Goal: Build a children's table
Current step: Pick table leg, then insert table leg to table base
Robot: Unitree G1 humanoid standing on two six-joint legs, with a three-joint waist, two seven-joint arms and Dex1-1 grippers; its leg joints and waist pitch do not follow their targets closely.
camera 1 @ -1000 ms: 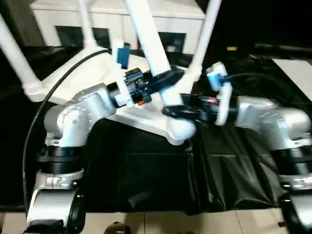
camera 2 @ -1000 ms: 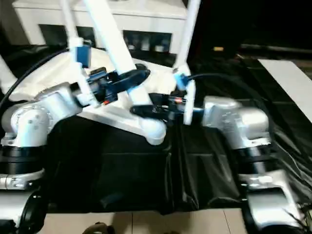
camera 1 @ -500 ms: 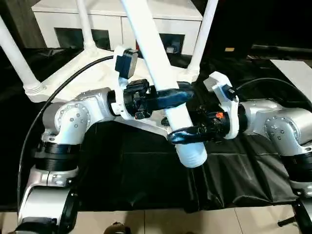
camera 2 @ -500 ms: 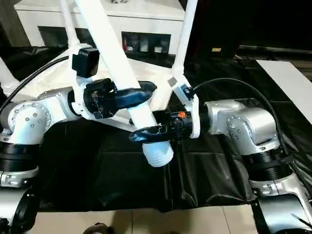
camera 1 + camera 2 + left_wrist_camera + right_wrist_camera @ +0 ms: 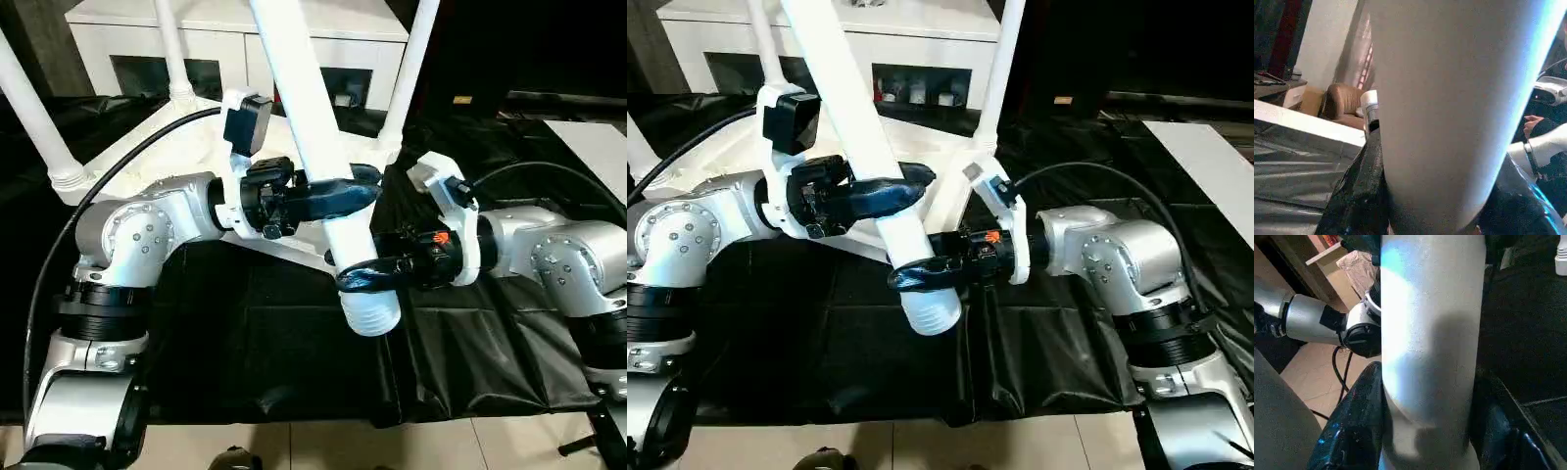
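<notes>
From my head cameras, both my pincers clamp the fourth leg [image 5: 318, 147]: my left gripper [image 5: 343, 191] pinches it higher up, my right gripper [image 5: 364, 277] just above its threaded end. The leg's long axis runs steeply up and away from me, its thick end hanging over the black sheet [image 5: 294, 343], just in front of the upturned tabletop [image 5: 186, 147]. The near corner socket probably lies behind that end, nearer my right gripper.

My left wrist camera looks along the white shaft between my black fingers [image 5: 1359, 196].

My right wrist camera likewise has fingers [image 5: 1352, 431] pressed either side of the leg.
</notes>
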